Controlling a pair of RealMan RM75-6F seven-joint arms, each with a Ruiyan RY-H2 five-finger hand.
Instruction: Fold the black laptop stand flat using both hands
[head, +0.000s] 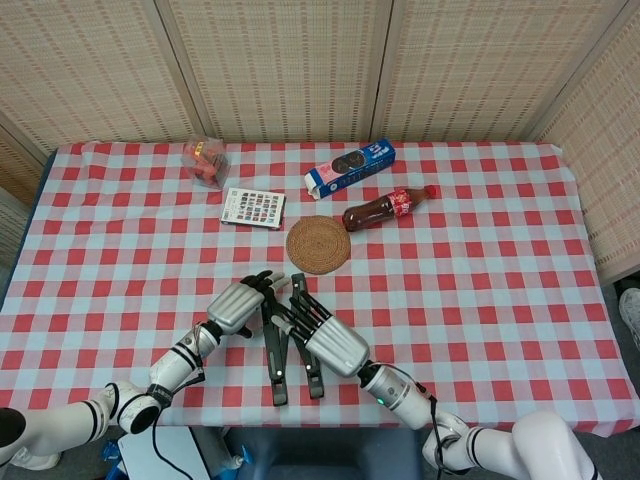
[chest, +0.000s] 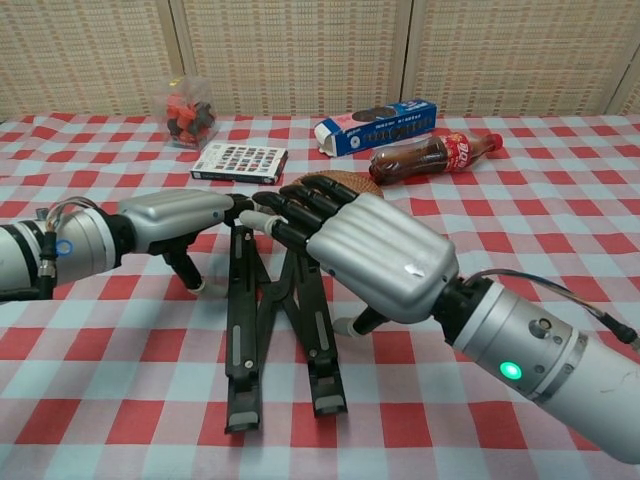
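Stand (head: 285, 345) (chest: 270, 320) lies near the front edge of the counter (head: 480, 290) (chest: 120, 390), on the checked cloth. Two black rails nearly parallel and close together, still a gap apart at the far ends, slightly splayed at the near ends; cross links bunched between them.

Left hand (head: 240, 303) (chest: 180, 220) sits against the outer side of the left rail, palm down, fingers extended toward the far end of the stand, thumb dropped to the cloth beside the rail. Not wrapped around anything; reads as pressing sideways on the rail.

Right hand (head: 322, 335) (chest: 350, 245) is over the right rail, fingers stretched out and slightly apart, tips reaching the far end of the stand close to the left hand's fingertips. Thumb hangs down on the outer side of the right rail. Whether the palm touches the rail: cannot tell, the hand's back hides it.

Just beyond the stand: round woven coaster (head: 318, 245), partly hidden behind the right hand in the chest view. Further back: cola bottle (head: 385, 209) (chest: 435, 155) on its side, blue biscuit box (head: 350, 167) (chest: 375, 125), flat card box (head: 253, 208) (chest: 240, 162), clear tub with red and dark pieces (head: 205, 162) (chest: 188, 112) at far left.
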